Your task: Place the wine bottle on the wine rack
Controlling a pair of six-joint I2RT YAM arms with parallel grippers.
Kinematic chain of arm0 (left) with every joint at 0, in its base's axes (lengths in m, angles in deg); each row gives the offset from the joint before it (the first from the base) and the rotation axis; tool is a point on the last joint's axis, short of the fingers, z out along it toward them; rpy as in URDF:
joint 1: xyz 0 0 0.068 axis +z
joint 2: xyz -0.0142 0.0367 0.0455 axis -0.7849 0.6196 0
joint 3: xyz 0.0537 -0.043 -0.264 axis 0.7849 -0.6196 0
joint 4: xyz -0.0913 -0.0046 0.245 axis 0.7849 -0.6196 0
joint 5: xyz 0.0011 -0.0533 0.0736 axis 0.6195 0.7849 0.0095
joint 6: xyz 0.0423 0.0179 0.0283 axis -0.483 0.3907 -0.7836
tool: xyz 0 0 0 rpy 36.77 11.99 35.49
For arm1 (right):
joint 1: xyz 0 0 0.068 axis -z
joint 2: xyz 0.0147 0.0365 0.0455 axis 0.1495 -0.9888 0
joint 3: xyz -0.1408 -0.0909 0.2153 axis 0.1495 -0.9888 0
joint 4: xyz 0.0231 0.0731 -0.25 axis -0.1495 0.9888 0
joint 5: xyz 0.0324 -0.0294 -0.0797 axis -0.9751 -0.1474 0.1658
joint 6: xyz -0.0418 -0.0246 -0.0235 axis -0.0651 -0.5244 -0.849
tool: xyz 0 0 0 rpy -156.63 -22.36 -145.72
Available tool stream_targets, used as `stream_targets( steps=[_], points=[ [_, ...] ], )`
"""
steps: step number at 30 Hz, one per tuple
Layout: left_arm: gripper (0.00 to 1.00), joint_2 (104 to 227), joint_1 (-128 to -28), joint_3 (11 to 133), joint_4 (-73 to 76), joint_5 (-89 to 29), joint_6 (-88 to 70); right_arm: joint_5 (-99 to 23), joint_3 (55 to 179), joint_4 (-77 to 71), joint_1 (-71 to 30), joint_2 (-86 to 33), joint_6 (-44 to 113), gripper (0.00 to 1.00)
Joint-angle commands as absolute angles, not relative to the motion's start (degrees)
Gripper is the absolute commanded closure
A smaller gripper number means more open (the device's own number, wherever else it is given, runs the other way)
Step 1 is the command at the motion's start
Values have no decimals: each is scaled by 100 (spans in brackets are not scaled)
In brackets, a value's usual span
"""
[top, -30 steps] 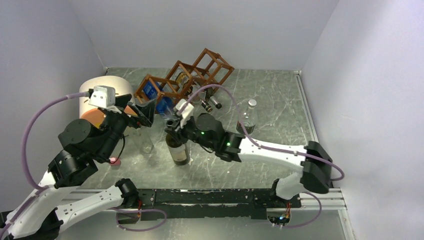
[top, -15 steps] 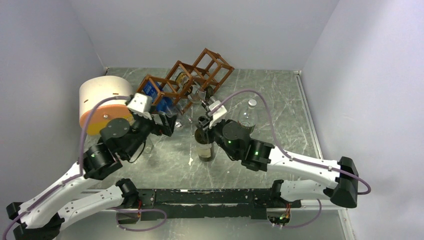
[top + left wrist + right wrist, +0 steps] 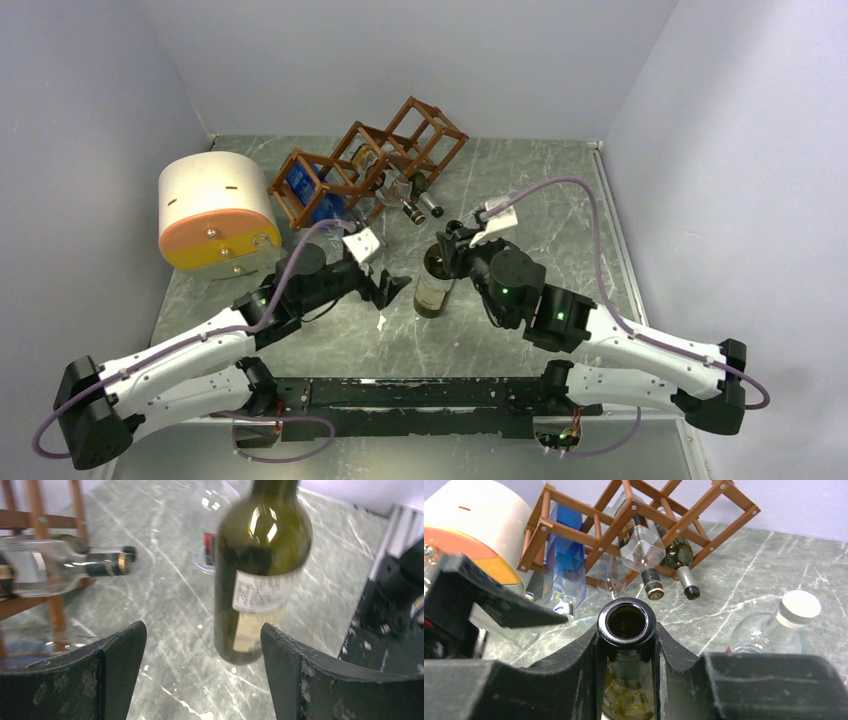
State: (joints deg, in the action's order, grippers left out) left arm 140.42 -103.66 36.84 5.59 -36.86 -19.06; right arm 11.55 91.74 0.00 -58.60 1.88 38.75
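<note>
The dark green wine bottle (image 3: 434, 286) with a pale label stands slightly tilted at mid-table; I cannot tell whether its base touches the table. My right gripper (image 3: 447, 252) is shut on its neck just under the open mouth (image 3: 626, 621), fingers on both sides (image 3: 626, 647). My left gripper (image 3: 392, 291) is open and empty, low at the bottle's left, its jaws wide apart (image 3: 202, 635) with the bottle's body (image 3: 260, 570) in front of them, apart from it. The reddish-brown wine rack (image 3: 370, 160) stands at the back, and shows in the right wrist view (image 3: 664, 515).
The rack holds a blue bottle (image 3: 566, 555), a clear bottle (image 3: 641, 547) and a dark bottle (image 3: 679, 560), necks pointing forward. A cream-and-orange cylinder (image 3: 213, 210) sits at the left. A clear bottle with a white cap (image 3: 784, 625) stands right of the wine bottle.
My right gripper has carried the wine bottle to the right. My left arm has swung down from beside the cylinder to a low spot just left of the bottle.
</note>
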Motion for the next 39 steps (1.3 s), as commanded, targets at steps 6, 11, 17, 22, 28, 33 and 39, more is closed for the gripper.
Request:
stream_targets(
  steps=[6, 11, 17, 22, 28, 33, 39],
  points=[
    [12, 14620, -10401, 2870, 3006, -1880, -2233, 1271, 9597, 114, -5861, 782, 4261, 100],
    [12, 15065, -10401, 2668, 3743, -1638, -2006, 884, 9735, 55, -5860, 825, 4099, 100],
    [9, 15542, -10401, 2462, 4742, -1220, -1784, 71, 9702, -400, -5863, 856, 3780, 100],
    [10, 15856, -10402, 2475, 4966, -1296, -1655, -544, 9767, -593, -5860, 826, 3669, 100],
    [9, 16035, -10401, 1951, 6471, -1067, -1486, -1203, 9517, -923, -5856, 1139, 3642, 100],
    [17, 16112, -10401, 1882, 6839, -1057, -1328, -1489, 9264, -1078, -5855, 1427, 3740, 100],
    [43, 16131, -10401, 2032, 6845, -811, -1298, -1794, 9136, -973, -5860, 1618, 3796, 100]
  ],
)
